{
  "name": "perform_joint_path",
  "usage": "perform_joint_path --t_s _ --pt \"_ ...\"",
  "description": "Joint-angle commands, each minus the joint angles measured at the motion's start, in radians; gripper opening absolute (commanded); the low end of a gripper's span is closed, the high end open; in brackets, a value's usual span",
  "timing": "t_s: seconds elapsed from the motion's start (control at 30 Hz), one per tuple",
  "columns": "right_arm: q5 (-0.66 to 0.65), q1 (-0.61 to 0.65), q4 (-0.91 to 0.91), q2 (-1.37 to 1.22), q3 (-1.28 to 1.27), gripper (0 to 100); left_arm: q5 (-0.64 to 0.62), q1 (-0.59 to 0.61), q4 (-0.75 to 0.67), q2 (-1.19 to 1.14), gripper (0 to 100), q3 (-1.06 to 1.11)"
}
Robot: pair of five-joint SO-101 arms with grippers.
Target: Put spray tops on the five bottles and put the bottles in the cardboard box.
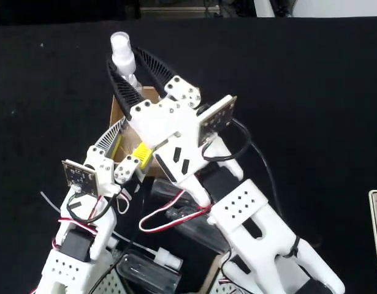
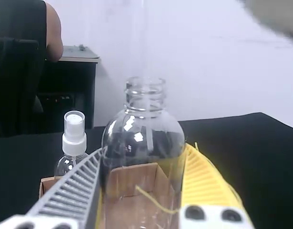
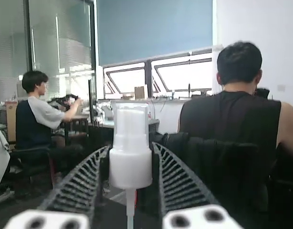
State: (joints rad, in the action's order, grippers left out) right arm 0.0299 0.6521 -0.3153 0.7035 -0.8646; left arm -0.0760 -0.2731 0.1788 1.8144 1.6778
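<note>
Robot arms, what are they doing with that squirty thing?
They are getting a sprayer onto a bottle. The right pincer holds a white spray top up above the table. The left pincer grips a clear bottle that has no top yet, at the cardboard box. A second bottle, with its top already on, stands in the box beside it.

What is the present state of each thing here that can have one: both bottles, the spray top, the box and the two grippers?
bare bottle: uncapped, upright, gripped.
capped bottle: sprayer fitted, upright.
loose spray top: on no bottle, gripped, tube hanging down.
cardboard box: open on top.
left gripper: shut on the bare bottle.
right gripper: shut on the loose spray top.
</note>
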Motion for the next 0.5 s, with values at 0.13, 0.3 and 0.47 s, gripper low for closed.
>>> perform_joint_path --t_s 0.13,0.3,0.47 --pt "-0.005 0.003 0.187 0.048 0.027 10.5 0.006 -0.007 -0.029 0.009 3 0.022" --pt "-0.006 0.002 0.466 0.048 0.17 19.8 0.006 -0.007 -0.028 0.009 3 0.022" --pt "-0.006 0.002 0.678 0.048 0.323 19.8 0.006 -0.005 -0.028 0.009 3 0.022"
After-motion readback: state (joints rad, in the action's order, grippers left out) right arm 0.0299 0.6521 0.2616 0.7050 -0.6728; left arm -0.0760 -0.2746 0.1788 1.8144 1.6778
